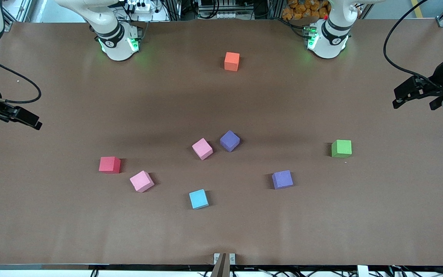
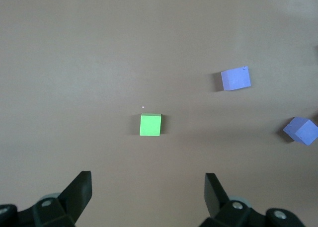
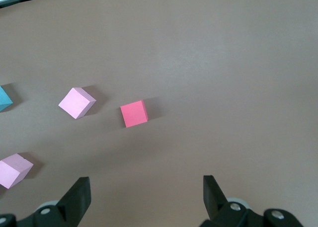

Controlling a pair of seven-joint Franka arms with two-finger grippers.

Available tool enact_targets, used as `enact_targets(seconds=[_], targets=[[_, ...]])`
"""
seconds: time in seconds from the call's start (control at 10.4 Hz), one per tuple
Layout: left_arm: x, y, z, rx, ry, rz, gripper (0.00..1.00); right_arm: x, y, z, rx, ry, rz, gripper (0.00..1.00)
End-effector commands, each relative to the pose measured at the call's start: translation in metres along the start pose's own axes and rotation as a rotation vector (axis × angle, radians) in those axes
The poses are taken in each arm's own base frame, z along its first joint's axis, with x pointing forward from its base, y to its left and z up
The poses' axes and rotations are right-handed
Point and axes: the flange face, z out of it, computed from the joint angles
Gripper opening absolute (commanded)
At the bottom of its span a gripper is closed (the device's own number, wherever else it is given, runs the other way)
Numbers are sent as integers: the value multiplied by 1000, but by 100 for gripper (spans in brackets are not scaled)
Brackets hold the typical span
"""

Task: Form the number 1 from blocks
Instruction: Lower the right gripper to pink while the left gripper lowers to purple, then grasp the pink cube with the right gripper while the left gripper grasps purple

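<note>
Scattered and unsorted, eight foam blocks wait on the brown desk [image 1: 52,223] while both arms hang back over its two short edges.

At the right arm's end, the right gripper [image 3: 146,194] is raised over the desk's short edge, its fingers [image 3: 79,193] spread wide and empty. The task blocks closest to it are the two pink ones: a pink block [image 1: 142,181] beside a red cube [image 1: 109,164], and another pink block [image 1: 202,149] near the desk's middle, both toward the desk's centre from that gripper.

Corner to corner with the second pink block, though apart from it, sits a purple block [image 1: 230,141]. The orange block [image 1: 232,61] lies alone close to the base-side long edge, between the two arm bases and well apart from the rest. A blue cube [image 1: 199,199] sits toward the camera-side edge.

The second purple block [image 1: 282,179] lies toward the left arm's end, as does a green cube [image 1: 341,148]. The left gripper [image 2: 149,192] is raised over that short edge, fingers likewise wide apart and holding nothing, and is probably the better placed for the purple pair.

Being cubes, the blocks have no long axis; several sit turned askew to the desk's edges, so the wrist would likely need to match each one's faces.
</note>
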Motion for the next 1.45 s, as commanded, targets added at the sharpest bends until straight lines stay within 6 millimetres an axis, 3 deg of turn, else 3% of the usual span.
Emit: enact_targets(seconds=[0.0, 0.19, 0.29, 0.48, 0.77, 0.96, 1.06, 1.25, 1.35], targets=[[-8, 1, -2, -22, -23, -16, 100, -2, 0, -3, 13, -7, -7, 100], [-5, 16, 11, -28, -50, 15, 100, -2, 0, -2, 13, -8, -7, 100], [-1, 45, 25, -29, -72, 55, 100, -2, 0, -2, 12, -10, -7, 100], [10, 102, 74, -37, -136, 104, 100, 1, -4, 12, 13, -27, -10, 100], [21, 186, 143, -34, -156, 12, 100, 15, -42, 74, 7, -39, -59, 100], [20, 228, 186, -16, -177, -99, 100, 26, -79, 127, 6, -43, -113, 100], [20, 256, 215, -26, -177, -108, 100, 30, -100, 151, 53, -55, -130, 100], [20, 299, 275, -22, -171, -294, 100, 44, -117, 195, 107, -42, -212, 100], [18, 330, 298, -48, -142, -340, 100, 46, -129, 214, 105, -26, -250, 100]])
